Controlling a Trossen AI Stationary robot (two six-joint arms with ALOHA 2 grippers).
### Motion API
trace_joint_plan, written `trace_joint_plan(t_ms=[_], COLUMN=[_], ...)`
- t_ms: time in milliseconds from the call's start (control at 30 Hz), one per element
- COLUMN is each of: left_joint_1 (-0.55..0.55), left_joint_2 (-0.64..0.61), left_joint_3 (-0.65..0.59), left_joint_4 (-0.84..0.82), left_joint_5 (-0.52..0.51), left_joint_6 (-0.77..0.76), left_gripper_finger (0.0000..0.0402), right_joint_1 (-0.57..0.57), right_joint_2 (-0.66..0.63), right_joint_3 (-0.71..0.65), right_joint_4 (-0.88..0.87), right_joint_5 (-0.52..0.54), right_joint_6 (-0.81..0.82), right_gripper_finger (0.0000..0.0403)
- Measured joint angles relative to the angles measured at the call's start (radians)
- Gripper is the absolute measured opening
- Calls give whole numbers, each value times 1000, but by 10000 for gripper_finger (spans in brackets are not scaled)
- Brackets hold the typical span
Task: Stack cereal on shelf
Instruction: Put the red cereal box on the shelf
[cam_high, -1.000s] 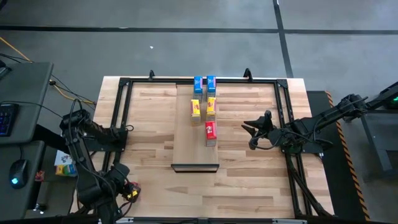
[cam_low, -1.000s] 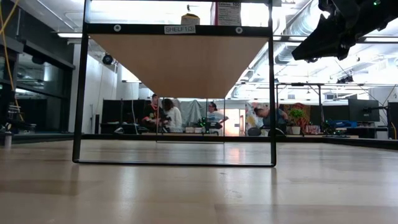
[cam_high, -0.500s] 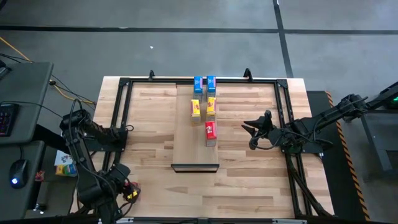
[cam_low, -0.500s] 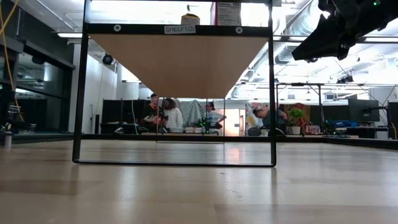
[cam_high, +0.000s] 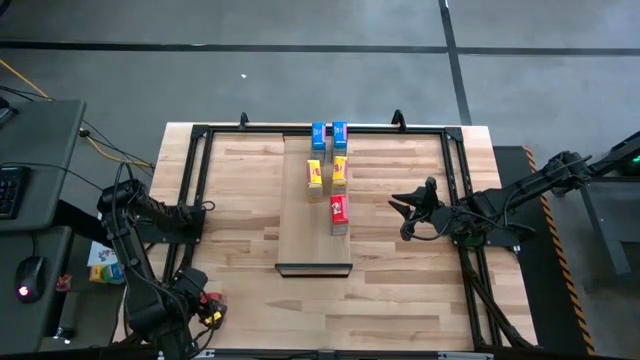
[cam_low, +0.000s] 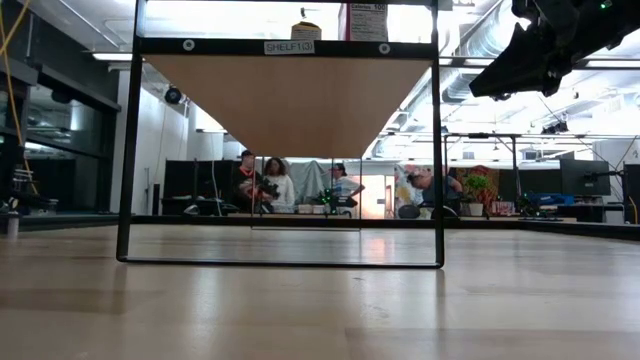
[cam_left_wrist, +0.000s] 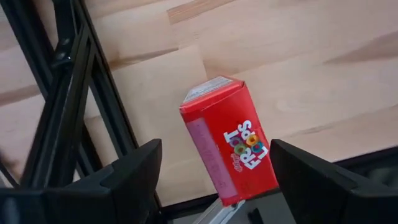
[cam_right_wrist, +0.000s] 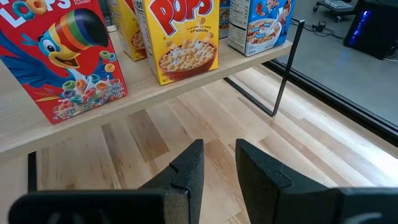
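Fingers (cam_left_wrist: 134, 177) wide, glossy red carton (cam_left_wrist: 228, 147)

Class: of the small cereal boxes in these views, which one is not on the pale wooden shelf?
The red Froot Loops box between the open left gripper's fingers, by the table's black frame; the others stand on the shelf.

Long pale wooden shelf (cam_high: 306, 238) with dark lip at its near end, two blue cereal boxes (cam_high: 328, 135) upright at the far end, two yellow boxes (cam_high: 327, 171) next, one red box (cam_high: 339, 213) after, second red box (cam_left_wrist: 231, 140) tilted at the bench's left corner
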Motion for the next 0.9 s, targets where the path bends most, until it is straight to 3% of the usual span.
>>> trace_joint_plan(t_ms=[300, 900], left_joint_1=[47, 36], left_joint_2=[38, 96], left_joint_3=[0, -1], left_joint_4=[32, 6], left_joint_5=[-4, 64], left_joint_6=[-4, -19], left_gripper_finger=[288, 287], right_joint_1=[0, 0], right_joint_2=[0, 0], right_joint_3=[0, 0], right_joint_4=[0, 0], right_joint_5=[4, 4], right_joint_6=[0, 1], right_gripper_finger=[86, 86])
